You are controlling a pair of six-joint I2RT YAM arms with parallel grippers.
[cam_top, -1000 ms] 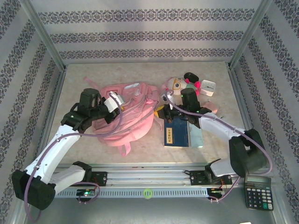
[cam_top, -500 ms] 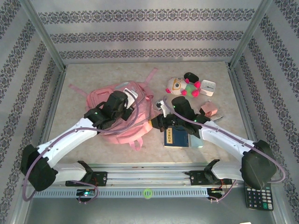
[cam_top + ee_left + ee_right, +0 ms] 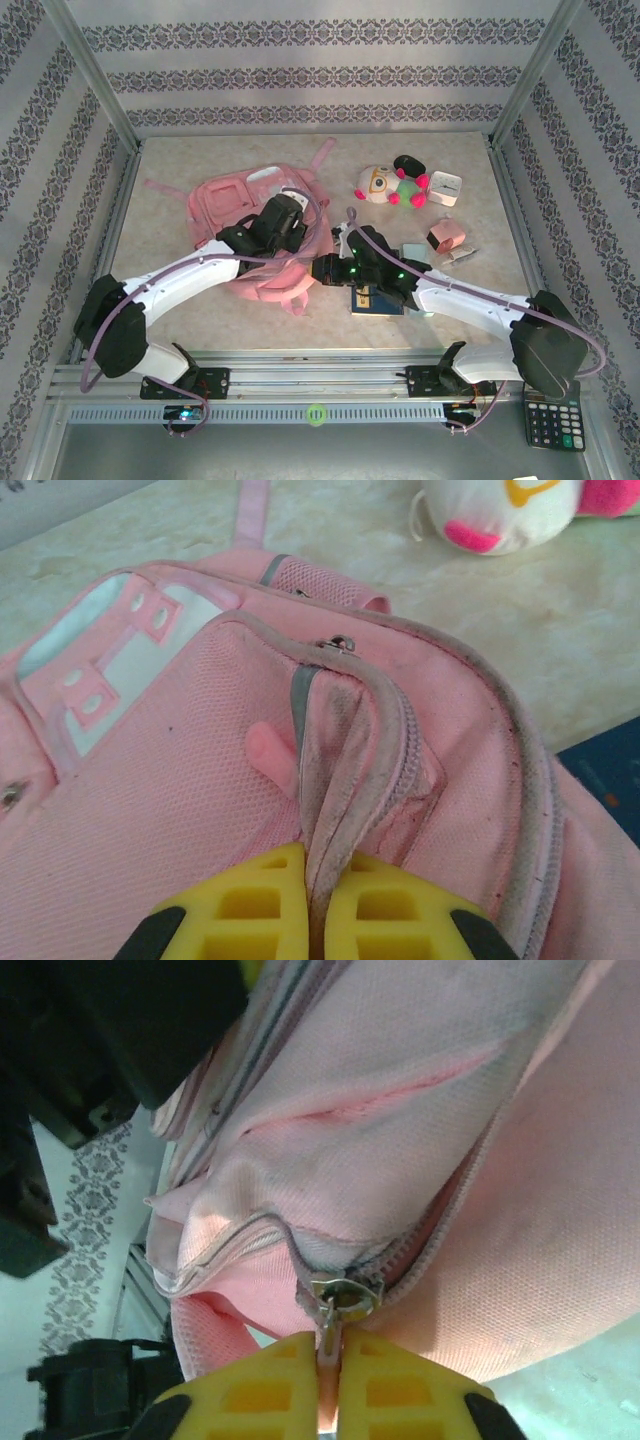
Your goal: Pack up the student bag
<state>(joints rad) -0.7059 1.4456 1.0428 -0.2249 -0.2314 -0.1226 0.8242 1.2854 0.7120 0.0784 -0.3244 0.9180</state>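
The pink student bag (image 3: pixel 232 195) lies left of the table's middle with its straps spread out. My left gripper (image 3: pixel 287 222) is over the bag's right part. In the left wrist view it (image 3: pixel 318 865) is shut on a raised fold of the bag's (image 3: pixel 180 780) zipper rim (image 3: pixel 345 730). From the right, my right gripper (image 3: pixel 322 268) reaches the bag's near right edge. In the right wrist view its yellow fingers (image 3: pixel 400 1390) are shut on the metal zipper pull (image 3: pixel 342 1298) of the bag (image 3: pixel 400 1080), whose zipper is partly open.
A blue book (image 3: pixel 375 300) lies under my right arm. A plush toy (image 3: pixel 385 185) and a white box (image 3: pixel 445 187) sit at the back right, and a small pink box (image 3: pixel 443 237) is nearer. A calculator (image 3: pixel 552 410) rests off the table at the bottom right.
My left arm has swung right across the bag, dragging its fabric along. My right gripper has moved a little left and nearer along the bag's edge and now pinches the zipper pull.
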